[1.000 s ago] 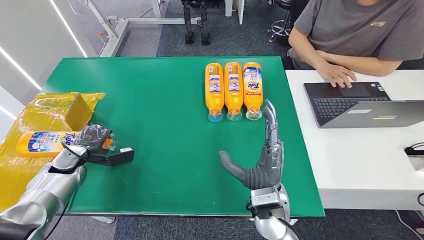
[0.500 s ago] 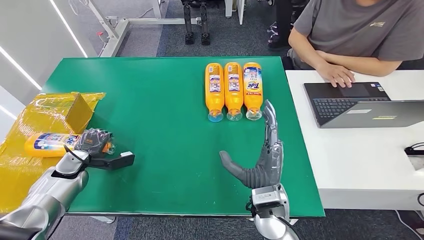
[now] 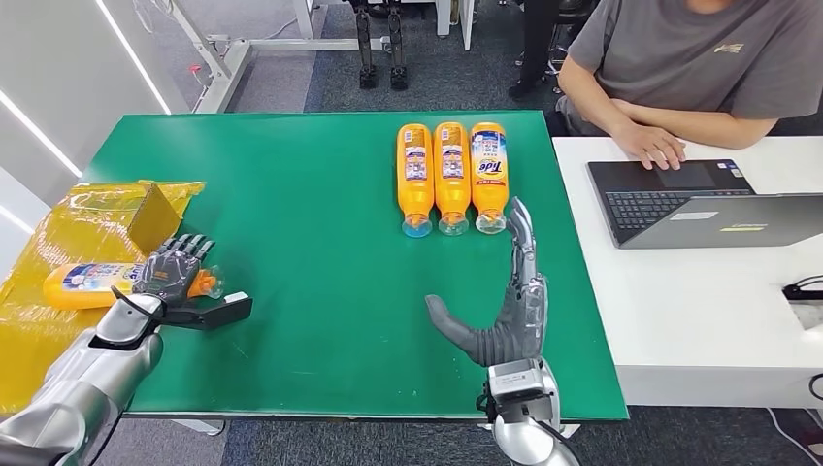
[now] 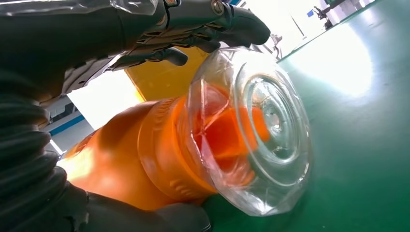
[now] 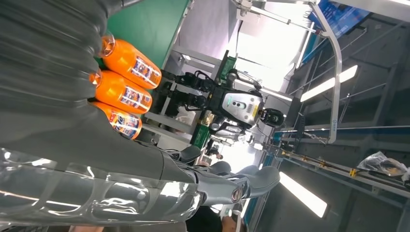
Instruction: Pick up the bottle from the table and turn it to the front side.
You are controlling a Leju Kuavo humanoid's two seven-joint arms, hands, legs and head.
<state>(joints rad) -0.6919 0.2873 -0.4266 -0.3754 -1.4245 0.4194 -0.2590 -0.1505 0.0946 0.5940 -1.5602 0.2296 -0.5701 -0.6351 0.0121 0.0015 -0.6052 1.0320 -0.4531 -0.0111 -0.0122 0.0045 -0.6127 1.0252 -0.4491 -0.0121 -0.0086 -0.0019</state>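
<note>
The orange bottle (image 3: 89, 282) lies on its side at the left edge of the green table (image 3: 311, 243), partly on the yellow wrapping (image 3: 68, 228) — its clear cap end sits under the left hand (image 3: 175, 275), whose fingers (image 4: 212, 24) arch over the neck with the thumb below, so it seems loosely held. The right hand (image 3: 510, 311) is flat with fingers apart, holding nothing, near three more bottles (image 3: 452, 177) lying in a row.

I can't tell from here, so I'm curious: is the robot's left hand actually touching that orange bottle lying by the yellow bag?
Touching. In the left wrist view the left hand wraps the orange bottle, dark fingers above and below its neck.
</note>
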